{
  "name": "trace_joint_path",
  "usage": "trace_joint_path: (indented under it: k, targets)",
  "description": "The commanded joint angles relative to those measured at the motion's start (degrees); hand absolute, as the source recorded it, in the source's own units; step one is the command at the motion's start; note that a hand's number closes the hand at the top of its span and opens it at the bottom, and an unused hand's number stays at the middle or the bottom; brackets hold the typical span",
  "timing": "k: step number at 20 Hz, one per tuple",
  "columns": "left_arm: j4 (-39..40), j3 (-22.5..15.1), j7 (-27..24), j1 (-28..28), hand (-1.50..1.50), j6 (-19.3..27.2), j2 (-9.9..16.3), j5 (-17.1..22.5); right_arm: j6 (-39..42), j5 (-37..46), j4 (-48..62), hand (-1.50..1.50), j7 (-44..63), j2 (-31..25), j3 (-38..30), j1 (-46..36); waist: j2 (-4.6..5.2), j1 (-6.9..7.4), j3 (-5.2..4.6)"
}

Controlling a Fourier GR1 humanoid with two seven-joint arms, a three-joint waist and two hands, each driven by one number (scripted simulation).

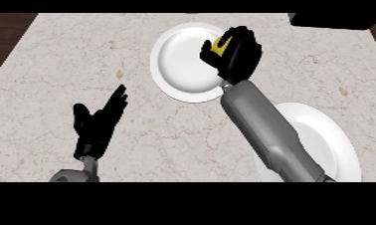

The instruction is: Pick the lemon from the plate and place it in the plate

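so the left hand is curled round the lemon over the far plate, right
Not quite: the head view shows the right hand curled round the lemon over the far plate. The left hand rests open.

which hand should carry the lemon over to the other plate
Right. The right hand is already curled round the lemon over the far plate, and the near plate lies on its side. The left hand rests open, away from both.

Two white plates sit on the tabletop [88, 64]: the far plate [180, 67] and the near plate [334, 144]. There is one lemon [220, 46], yellow and mostly hidden. Two robot hands show: the left robot hand [95, 124] and the right robot hand [238, 55].
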Motion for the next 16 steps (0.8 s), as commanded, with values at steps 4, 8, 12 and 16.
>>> trace_joint_path:
  k: [4,8,12,16]
  targets:
    - [2.6,-2.0,-0.3,-0.5,0.00,1.3,-2.3,-1.9,2.7,-19.4,12.2,-1.50,-5.1,0.3,-2.8,-4.5,0.71,0.86,-0.19]
    - [3.8,-0.1,-2.8,0.0,0.00,-1.1,-0.8,-0.2,-3.0,-27.6,12.7,-1.50,-16.9,0.4,-3.9,-3.6,0.95,0.74,-0.15]
    - [1.3,-1.7,-2.3,2.9,0.00,-0.8,-0.9,-1.2,-11.3,-32.7,9.5,-1.50,-25.8,0.4,-3.4,-1.6,0.68,1.27,-0.05]
    - [3.0,-0.4,-0.9,-0.7,0.00,-0.4,-1.2,-0.6,-17.2,-39.4,6.5,-1.50,-32.6,0.3,-4.9,-0.3,0.68,0.10,-0.05]
